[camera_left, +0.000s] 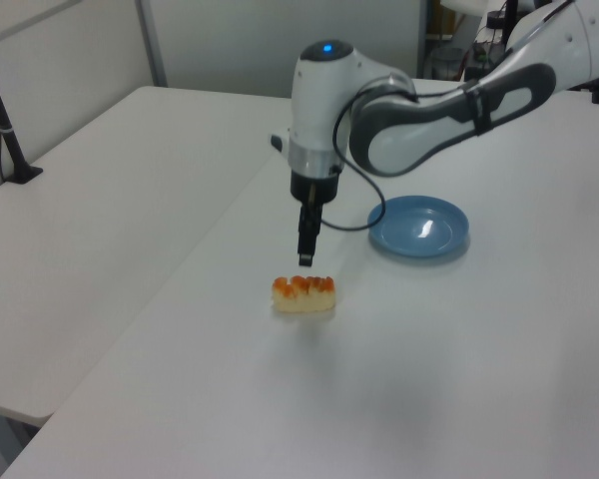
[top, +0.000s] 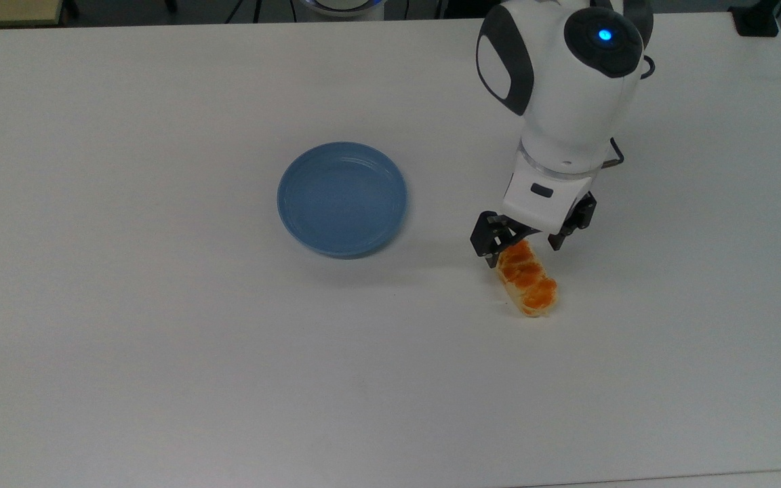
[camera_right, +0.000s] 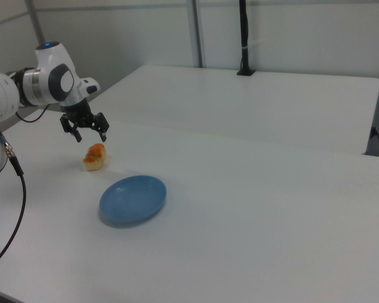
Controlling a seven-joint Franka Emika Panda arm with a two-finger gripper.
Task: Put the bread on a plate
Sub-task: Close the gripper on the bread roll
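Gripper (top: pixel 523 252) is hanging with its fingers (top: pixel 487 247) spread wide, gripping nothing, and is hovering just over the far end of the bread (top: pixel 527 278) in the top view; in the left view the fingertips are sitting slightly above the roll's top, so not touching. Bread is lying flat on the white table (top: pixel 160 352), long axis running diagonally in the top view, well apart from the blue plate (top: pixel 342 198), which is sitting bare toward the top view's left.
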